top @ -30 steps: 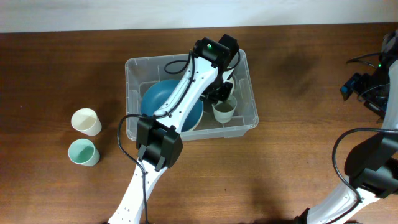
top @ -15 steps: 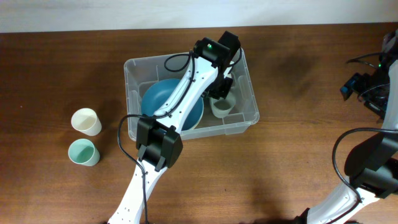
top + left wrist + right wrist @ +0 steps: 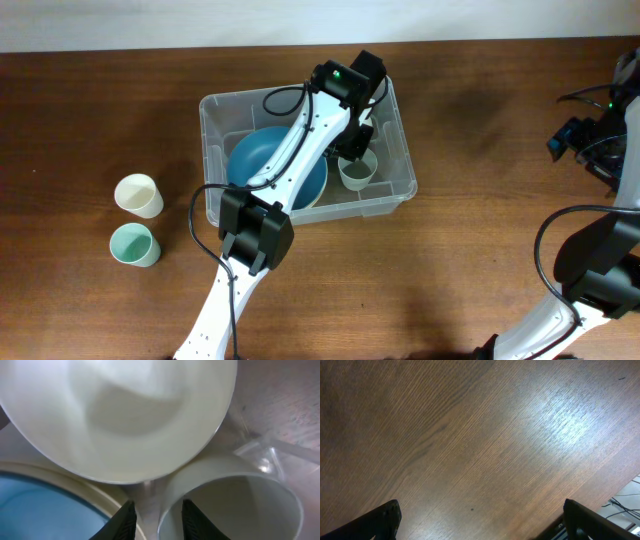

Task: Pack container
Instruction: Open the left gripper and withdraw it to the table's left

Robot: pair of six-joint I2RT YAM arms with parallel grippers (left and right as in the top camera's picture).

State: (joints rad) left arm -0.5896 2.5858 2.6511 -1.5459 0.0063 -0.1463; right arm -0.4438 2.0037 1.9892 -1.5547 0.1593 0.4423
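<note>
The container [image 3: 240, 96] sits in the middle of the tabletop [image 3: 480, 250], close to its far edge. It holds a blue bowl [image 3: 255, 160] and, toward its right end, a pale cup [image 3: 358, 172]. The left gripper [image 3: 160, 511] reaches down inside it. Its jaws are released and straddle the cup's wall, one finger outside and one inside, with a gap showing on the outer side. The right gripper [image 3: 482, 520] hangs over bare wood near the right edge of the tabletop, jaws spread wide and holding nothing. A cream cup [image 3: 138, 195] and a mint cup [image 3: 133, 244] stand outside, toward the left edge.

The container looks like thin clear plastic, so it is probably light even when loaded. Its walls are likely to flex, and they look smooth enough to slip under a pinch. The rolled rim seems the best place to take hold, ideally at the middle of a side, where a finger can hook under the lip. A one-sided pull may tilt it and slide the bowl.
</note>
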